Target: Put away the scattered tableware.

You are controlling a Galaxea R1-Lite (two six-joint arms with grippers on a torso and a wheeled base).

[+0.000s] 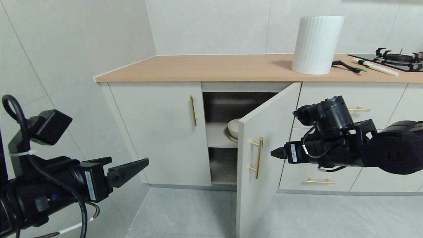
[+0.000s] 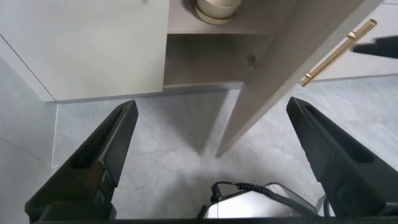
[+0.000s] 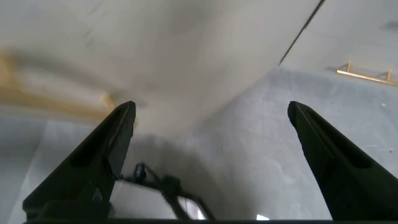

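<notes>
though illegible, a label (image 1: 294,152) marks the right tool (image 1: 275,152).

My head camera looks forward and down at the open cabinet door (image 1: 271,122); both wrist cameras share it, right nearest

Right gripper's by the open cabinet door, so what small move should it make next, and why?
Probably ease the right gripper onto the door near its handle and start swinging it shut. The bowl already sits on the shelf inside, the door stands wide open, and the jaws are open and empty just beside the handle.
</notes>
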